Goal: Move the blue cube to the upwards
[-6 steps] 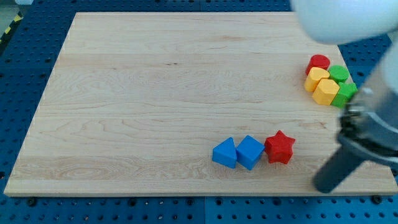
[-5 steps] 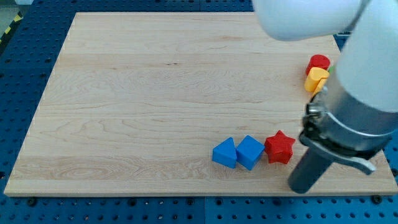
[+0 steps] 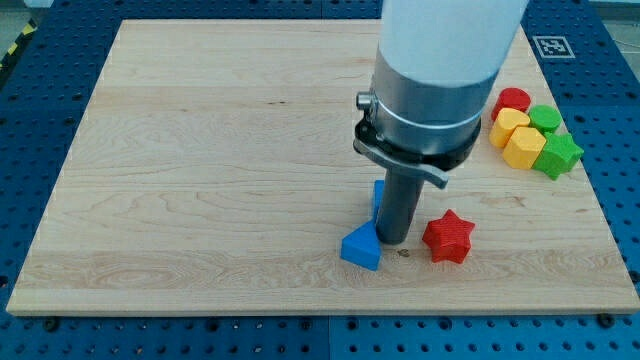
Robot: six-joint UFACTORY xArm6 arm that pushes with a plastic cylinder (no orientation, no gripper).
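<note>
Down on the pale wooden board, my tip touches the blue triangular block, left of the red star block; it grips nothing. Behind my rod, the blue cube shows only a sliver.

I can see only a thin sliver of the blue cube, showing at the left edge of my rod; the rest is hidden behind it. It lies on the wooden board, right of centre in the near half, just beyond the blue wedge-shaped block.
</note>
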